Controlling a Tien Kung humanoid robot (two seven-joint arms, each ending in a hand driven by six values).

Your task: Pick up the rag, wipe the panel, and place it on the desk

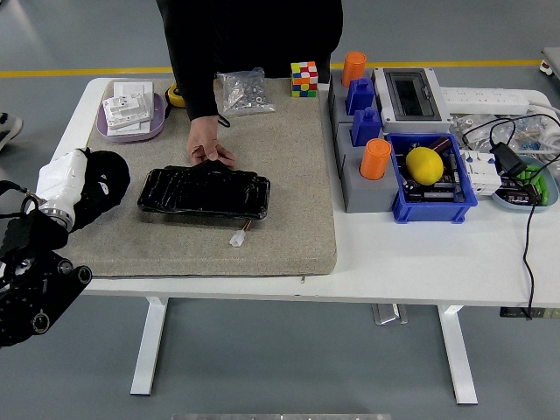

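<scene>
A white table seen from above carries a beige mat, and on the mat lies a glossy black panel, flat and lengthwise. A person in dark clothing stands at the far side with one hand resting on the panel's far edge. The robot's left hand comes in from the left edge, over the mat's left end and just beside the panel without touching it. Its fingers are wrapped in a black rag, which it grips bunched up; a white cuff shows behind it. A small white connector lies on the mat near the panel's front edge. A blue bin holding a yellow ball sits to the right.
</scene>
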